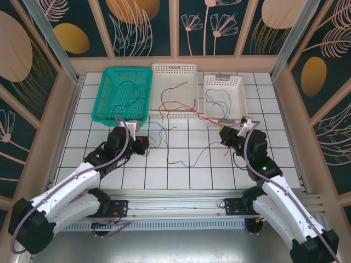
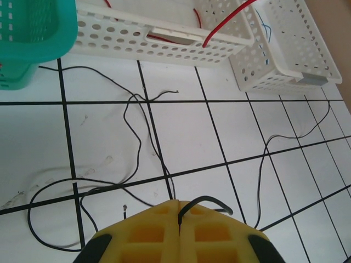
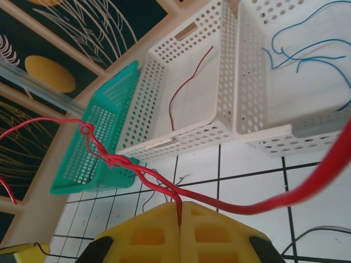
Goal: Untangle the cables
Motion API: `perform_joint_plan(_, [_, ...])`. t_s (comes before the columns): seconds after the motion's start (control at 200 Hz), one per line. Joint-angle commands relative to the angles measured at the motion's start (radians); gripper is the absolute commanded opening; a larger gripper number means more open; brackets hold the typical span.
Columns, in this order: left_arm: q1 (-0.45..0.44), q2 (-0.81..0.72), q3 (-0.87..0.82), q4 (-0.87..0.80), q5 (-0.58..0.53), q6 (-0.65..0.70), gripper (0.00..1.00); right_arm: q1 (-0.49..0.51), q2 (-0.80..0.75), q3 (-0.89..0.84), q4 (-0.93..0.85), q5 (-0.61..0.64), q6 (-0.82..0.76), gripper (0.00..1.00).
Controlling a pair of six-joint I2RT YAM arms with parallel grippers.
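My left gripper (image 1: 143,143) (image 2: 179,204) is well above the tiles, its yellow fingers shut on a black cable (image 2: 205,197) that loops out to the right. More thin black cables (image 2: 130,118) curl over the tiles ahead of it. My right gripper (image 1: 224,134) (image 3: 180,205) is shut on a red cable (image 3: 269,203). That strand twists with another red one into a knot (image 3: 112,160) held up in the air. From the right gripper a red cable (image 1: 205,118) runs back to the middle basket. Loose dark cables (image 1: 189,163) lie between the arms.
Three baskets stand in a row at the back. A green one (image 1: 107,96) holds a black wire, the middle white one (image 1: 174,68) red wires, and the right white one (image 1: 222,79) blue wires (image 3: 307,55). Wooden walls close in both sides.
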Motion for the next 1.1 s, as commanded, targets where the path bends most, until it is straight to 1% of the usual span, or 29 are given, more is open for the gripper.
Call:
perform_joint_plan(0.0, [-0.011,0.027,-0.016,0.058,-0.021,-0.014,0.04,-0.027,-0.015,0.037,-0.030,-0.037,0.015,0.00])
perform_joint_plan(0.13, [-0.019,0.104,-0.007,0.062,-0.060,-0.006,0.06,-0.031,-0.021,0.031,-0.031,-0.045,0.017,0.00])
perform_joint_plan(0.17, [-0.022,0.130,-0.004,0.065,-0.070,-0.004,0.08,-0.031,-0.022,0.029,-0.028,-0.047,0.014,0.00])
perform_joint_plan(0.27, [-0.030,0.199,0.007,0.075,-0.077,0.002,0.13,-0.033,-0.024,0.031,-0.033,-0.053,0.006,0.00])
perform_joint_plan(0.34, [-0.037,0.245,0.020,0.086,-0.078,0.008,0.13,-0.033,-0.028,0.034,-0.041,-0.050,-0.002,0.00])
perform_joint_plan(0.49, [-0.057,0.344,0.077,0.089,-0.090,0.023,0.17,-0.032,-0.035,0.040,-0.052,-0.043,-0.017,0.00])
perform_joint_plan(0.54, [-0.061,0.375,0.100,0.088,-0.092,0.026,0.20,-0.032,-0.036,0.041,-0.055,-0.043,-0.020,0.00])
perform_joint_plan(0.6, [-0.062,0.413,0.126,0.082,-0.098,0.031,0.21,-0.032,-0.037,0.041,-0.057,-0.043,-0.023,0.00])
perform_joint_plan(0.665, [-0.062,0.454,0.149,0.081,-0.101,0.036,0.25,-0.032,-0.039,0.041,-0.058,-0.042,-0.026,0.00])
perform_joint_plan(0.78, [-0.064,0.526,0.192,0.071,-0.106,0.043,0.27,-0.032,-0.045,0.041,-0.065,-0.042,-0.035,0.00])
perform_joint_plan(0.951, [-0.064,0.610,0.241,0.045,-0.144,0.055,0.27,-0.035,-0.054,0.049,-0.077,-0.042,-0.050,0.00])
perform_joint_plan(1.096, [-0.063,0.682,0.277,0.032,-0.137,0.063,0.29,-0.033,-0.056,0.056,-0.088,-0.037,-0.061,0.00])
